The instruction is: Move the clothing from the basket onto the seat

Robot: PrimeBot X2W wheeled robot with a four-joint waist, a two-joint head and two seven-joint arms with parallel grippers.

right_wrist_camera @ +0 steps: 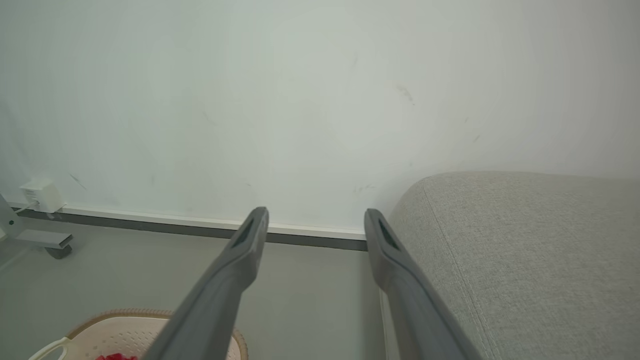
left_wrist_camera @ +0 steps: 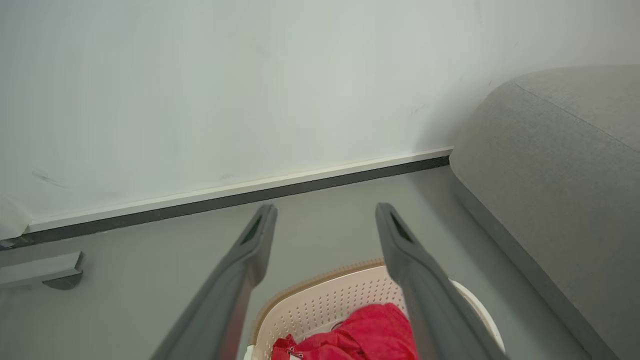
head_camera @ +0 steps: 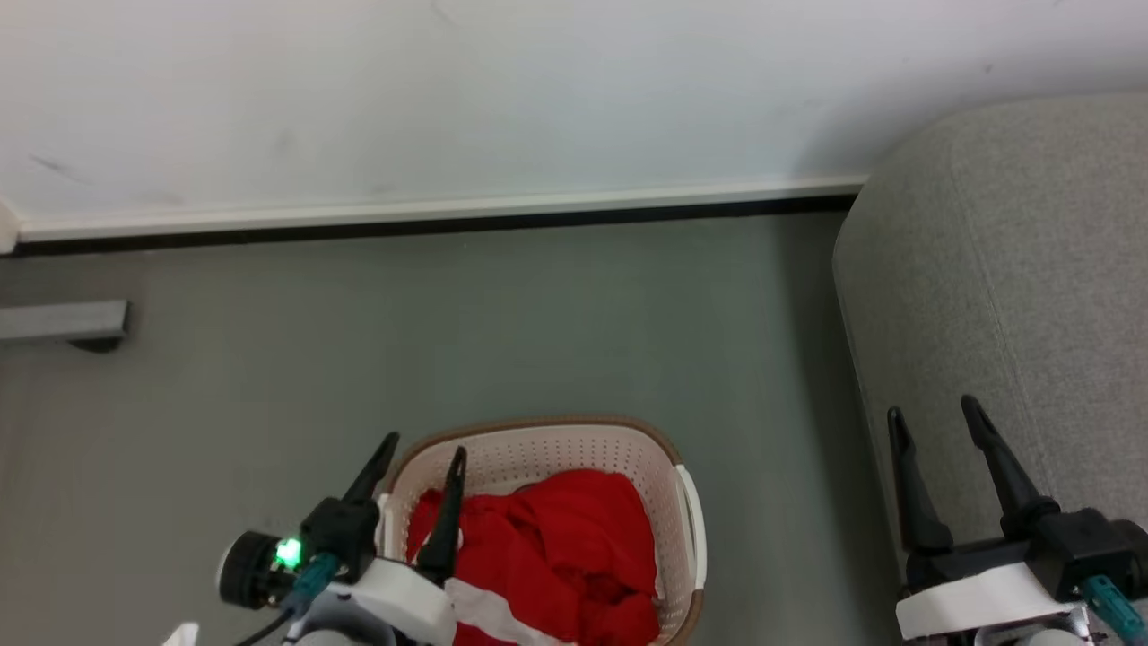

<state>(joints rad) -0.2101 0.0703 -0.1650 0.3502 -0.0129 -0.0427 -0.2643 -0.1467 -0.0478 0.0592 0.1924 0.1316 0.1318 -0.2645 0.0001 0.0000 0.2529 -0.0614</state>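
Showing the clothing (head_camera: pixel 556 538) heaped in the basket (head_camera: pixel 538 453) on the floor (head_camera: pixel 538 314) near the robot, the seat (head_camera: pixel 1004 269) standing apart at the right. The left claw (head_camera: pixel 424 447) hangs spread wide over the basket's left rim, one finger seemingly outside the wall, one above the fabric; the right claw (head_camera: pixel 934 411), equally spread and empty, hovers before the seat. Descending from this pose would likely pinch wall rather than cloth and tip the basket, and a shallow pinch could let the loose garment snag on the rim.
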